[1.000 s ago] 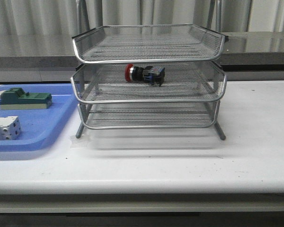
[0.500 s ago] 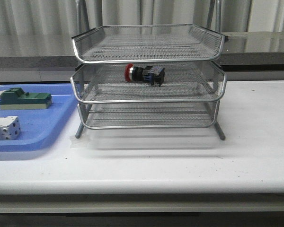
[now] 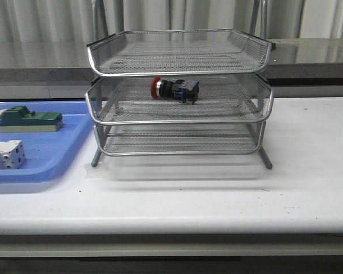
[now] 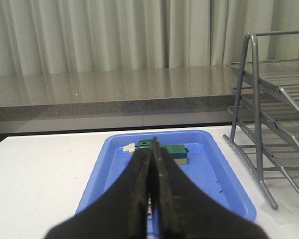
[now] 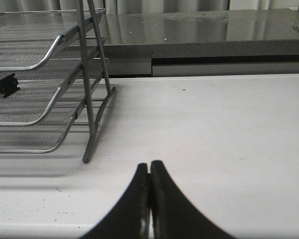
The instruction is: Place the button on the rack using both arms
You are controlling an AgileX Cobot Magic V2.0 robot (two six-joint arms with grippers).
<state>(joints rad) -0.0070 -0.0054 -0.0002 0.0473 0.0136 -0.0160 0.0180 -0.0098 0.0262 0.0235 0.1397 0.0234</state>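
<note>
While the button (image 3: 174, 89) is lying on its side in the middle tier of the rack (image 3: 179, 94), centre of the front view, a blue tray (image 3: 43, 151) is sitting at the left edge holding a green block (image 3: 28, 119) and a white block (image 3: 6, 154). Low in the left wrist view, the left gripper (image 4: 152, 191) is pressing its fingers together on nothing, above that tray. Low in the right wrist view, the right gripper (image 5: 149, 196) is likewise closed and empty over the white table (image 5: 214, 129), beside the rack's leg.

Shiny wire-mesh metal rack (image 3: 180, 123), glossy blue plastic tray (image 3: 51, 154)
</note>
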